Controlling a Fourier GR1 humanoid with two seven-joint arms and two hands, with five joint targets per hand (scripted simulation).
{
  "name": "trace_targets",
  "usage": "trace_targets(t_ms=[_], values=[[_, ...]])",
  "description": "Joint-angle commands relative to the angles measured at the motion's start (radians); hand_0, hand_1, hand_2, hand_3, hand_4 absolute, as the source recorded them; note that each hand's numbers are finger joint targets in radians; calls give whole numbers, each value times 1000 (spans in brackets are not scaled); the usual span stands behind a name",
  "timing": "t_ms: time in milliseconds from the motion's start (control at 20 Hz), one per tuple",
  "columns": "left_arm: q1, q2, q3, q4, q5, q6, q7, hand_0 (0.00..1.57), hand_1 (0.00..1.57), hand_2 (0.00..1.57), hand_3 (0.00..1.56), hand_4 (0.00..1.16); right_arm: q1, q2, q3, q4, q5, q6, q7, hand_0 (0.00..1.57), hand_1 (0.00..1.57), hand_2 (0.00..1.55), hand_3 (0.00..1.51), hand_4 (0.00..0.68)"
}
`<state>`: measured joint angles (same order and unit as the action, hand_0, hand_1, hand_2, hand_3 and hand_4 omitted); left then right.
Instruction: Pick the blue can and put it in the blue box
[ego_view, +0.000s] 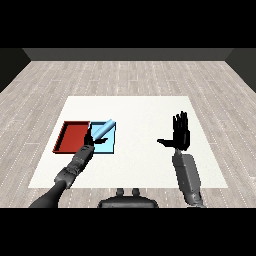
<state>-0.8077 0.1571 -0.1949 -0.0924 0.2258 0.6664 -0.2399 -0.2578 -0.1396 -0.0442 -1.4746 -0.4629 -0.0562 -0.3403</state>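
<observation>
Count: one white tabletop (140, 165), two trays, one can, two hands. The red tray (72, 137) and the light blue tray (109, 145) lie side by side, touching along one long edge, red at 9 o'clock of blue. Both sit in the tabletop's left half, toward 9 o'clock of its centre.

One blue can (102, 130), a pale blue cylinder close in colour to the light blue tray. It is tilted, its upper end pointing toward 1 o'clock, its lower end at the left hand. It lies over the far half of the light blue tray; whether it touches the tray floor cannot be told.

Left hand (89, 141): fingers curled round the lower end of the blue can, over the shared edge of the two trays. The forearm runs back toward 7 o'clock to the lower left corner.

Right hand (181, 134): fingers straight and spread, pointing toward 12 o'clock, thumb out toward 9 o'clock, holding nothing. It stands over the right half of the tabletop, well apart from the trays.

Edges and room: the red tray's outer side lies near the tabletop's left edge. A broad bare stretch lies between the light blue tray and the right hand, and more bare surface toward 12 o'clock of both trays. Grey plank floor (130, 75) surrounds the tabletop.
</observation>
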Motion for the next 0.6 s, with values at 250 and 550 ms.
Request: trace_targets(t_ms=[250, 550], values=[[27, -51, 112, -279, 98, -92, -386, 0, 0, 0, 0, 0, -36, 29, 40, 2, 42, -31, 4, 0, 0, 0, 0, 0], [157, -15, 92, -529, 139, -376, -531, 0, 0, 0, 0, 0, 76, -14, 43, 4, 37, 54, -12, 0, 0, 0, 0, 0]])
